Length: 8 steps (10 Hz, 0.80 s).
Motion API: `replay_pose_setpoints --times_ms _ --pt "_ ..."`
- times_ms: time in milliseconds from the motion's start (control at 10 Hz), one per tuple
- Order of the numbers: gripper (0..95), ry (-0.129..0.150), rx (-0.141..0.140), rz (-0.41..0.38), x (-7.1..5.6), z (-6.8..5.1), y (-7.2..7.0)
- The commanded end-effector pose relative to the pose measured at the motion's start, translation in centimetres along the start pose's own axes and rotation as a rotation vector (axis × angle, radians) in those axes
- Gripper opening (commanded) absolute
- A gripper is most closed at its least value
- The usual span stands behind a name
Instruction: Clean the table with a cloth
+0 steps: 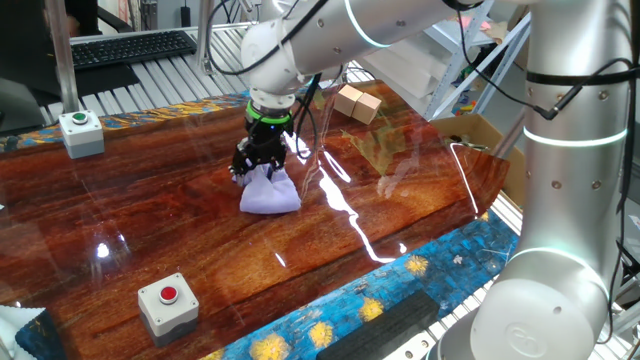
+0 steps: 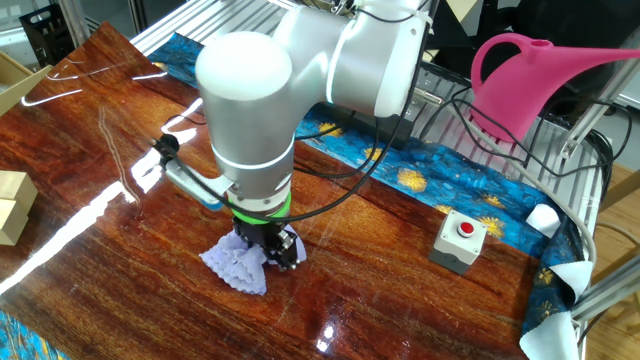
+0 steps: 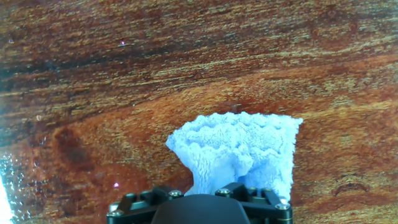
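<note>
The pale lavender cloth [image 1: 269,192] lies bunched on the glossy reddish-brown table [image 1: 180,220]. My gripper [image 1: 258,160] is pressed down on the cloth's top and shut on it. In the other fixed view the cloth [image 2: 236,266] fans out to the left of the gripper [image 2: 268,250]. In the hand view the cloth [image 3: 239,152] spreads ahead of the gripper body; the fingertips are hidden under it.
A grey box with a green button [image 1: 81,133] stands at the far left, a grey box with a red button [image 1: 168,303] near the front edge. Tan cardboard boxes [image 1: 357,103] sit at the back. A pink watering can [image 2: 560,75] is beyond the table.
</note>
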<state>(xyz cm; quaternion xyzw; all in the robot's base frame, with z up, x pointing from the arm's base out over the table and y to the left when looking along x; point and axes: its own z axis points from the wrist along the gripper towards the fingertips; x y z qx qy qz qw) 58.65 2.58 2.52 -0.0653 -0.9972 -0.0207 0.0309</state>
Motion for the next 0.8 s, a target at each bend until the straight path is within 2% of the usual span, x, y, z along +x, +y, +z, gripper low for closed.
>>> replay_pose_setpoints --times_ms 100,500,800 --pt "57.0 -0.006 0.001 0.004 0.18 -0.15 -0.04" --pt "57.0 0.011 0.005 -0.051 0.34 -0.49 -0.21" --pt "57.0 0.013 0.019 -0.052 0.36 -0.52 -0.23"
